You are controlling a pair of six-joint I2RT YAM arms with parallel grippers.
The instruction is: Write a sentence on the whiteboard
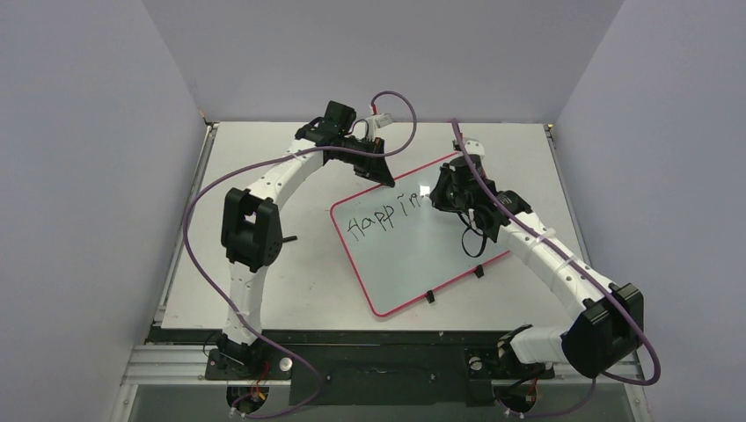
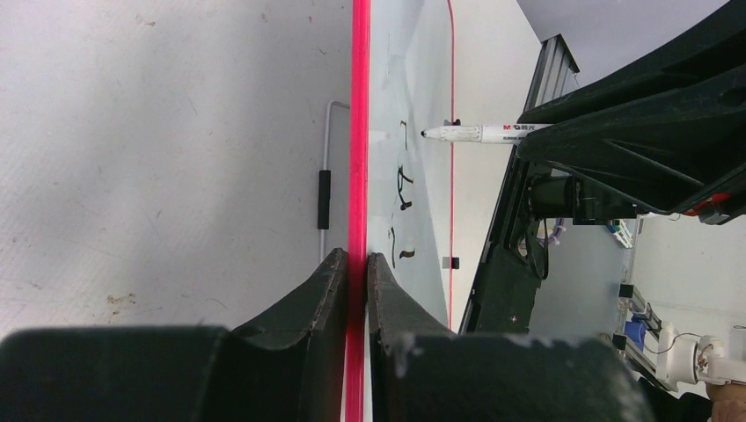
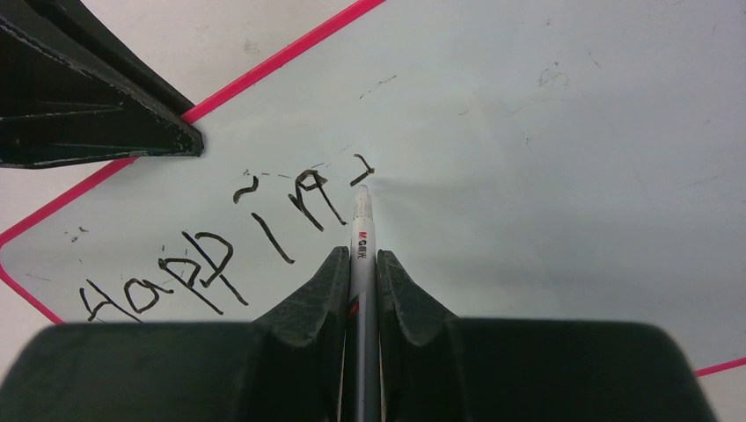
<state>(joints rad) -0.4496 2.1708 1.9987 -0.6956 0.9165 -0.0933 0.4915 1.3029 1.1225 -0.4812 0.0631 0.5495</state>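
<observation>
The whiteboard (image 1: 422, 251) with its thin red rim lies slanted on the table. Black lettering (image 1: 380, 218) on it reads roughly "Happin" (image 3: 211, 264). My left gripper (image 1: 380, 174) is shut on the board's far red edge (image 2: 358, 176), one finger on each side. My right gripper (image 1: 440, 195) is shut on a white marker (image 3: 362, 242). The marker's tip hovers over the board just below the last short stroke (image 3: 361, 171). The marker also shows in the left wrist view (image 2: 479, 133), tip just clear of the board.
Two small black tabs (image 1: 454, 284) sit on the board's near edge. A thin metal rod with a black sleeve (image 2: 324, 189) lies on the table beside the board. Grey walls enclose the table on three sides. Purple cables loop from both arms.
</observation>
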